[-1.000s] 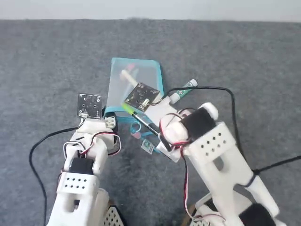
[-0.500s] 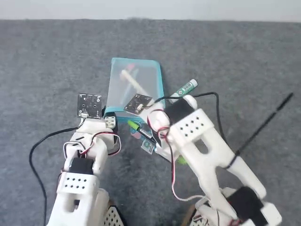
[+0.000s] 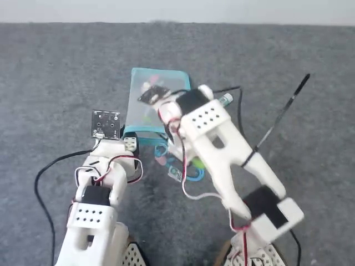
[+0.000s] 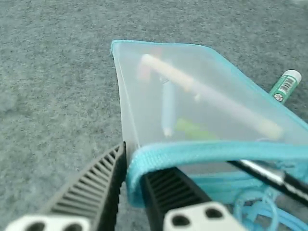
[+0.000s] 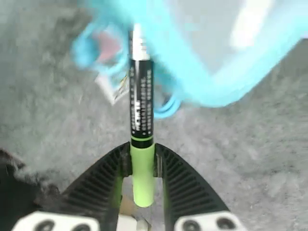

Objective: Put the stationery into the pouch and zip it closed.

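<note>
High view: one pouch (image 3: 141,116), one glue stick just beside it. Left wrist view: your left gripper (image 4: 132,161) pinches the pouch's zip edge, with three items (image 4: 168,103) inside. Right wrist view: your right gripper (image 5: 142,156) clamps one pen (image 5: 141,106), its tip pointing lengthwise at the pouch's edge.

You're at what looks like a robotics test bench, not a home or a shop: white printed arms (image 3: 94,221) with loose wires (image 3: 41,177) and a bare circuit board (image 3: 106,124) stand on a grey felt-like mat (image 3: 288,50), with a plain pale wall (image 3: 177,11) behind
</note>
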Robot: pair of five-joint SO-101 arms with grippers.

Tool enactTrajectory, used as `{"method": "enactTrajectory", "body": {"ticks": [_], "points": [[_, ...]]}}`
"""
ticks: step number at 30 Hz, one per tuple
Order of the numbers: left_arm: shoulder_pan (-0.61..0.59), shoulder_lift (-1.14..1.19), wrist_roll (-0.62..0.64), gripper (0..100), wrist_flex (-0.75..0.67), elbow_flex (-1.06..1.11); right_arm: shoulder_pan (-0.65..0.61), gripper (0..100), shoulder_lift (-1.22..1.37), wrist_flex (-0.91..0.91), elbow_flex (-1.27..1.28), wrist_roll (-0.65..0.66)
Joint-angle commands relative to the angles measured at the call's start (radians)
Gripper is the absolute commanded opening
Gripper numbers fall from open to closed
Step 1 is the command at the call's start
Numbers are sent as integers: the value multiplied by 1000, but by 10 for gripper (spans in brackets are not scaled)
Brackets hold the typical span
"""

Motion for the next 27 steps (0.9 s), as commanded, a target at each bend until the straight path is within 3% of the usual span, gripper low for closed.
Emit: {"method": "enactTrajectory", "body": {"ticks": [1, 8, 16, 23, 27], "points": [[12, -6, -9, 12, 2, -31, 54, 8, 38, -7, -140, -43], [87, -6, -11, 12, 2, -16, 54, 8, 137, 1, -344, -117], [155, -6, -55, 12, 2, -15, 54, 17, 162, 1, -407, -121], [152, -6, -55, 12, 2, -15, 51, 163, 94, 42, -482, -121], [152, -6, -55, 12, 2, -15, 16, 177, 35, 39, -483, -123]]}}
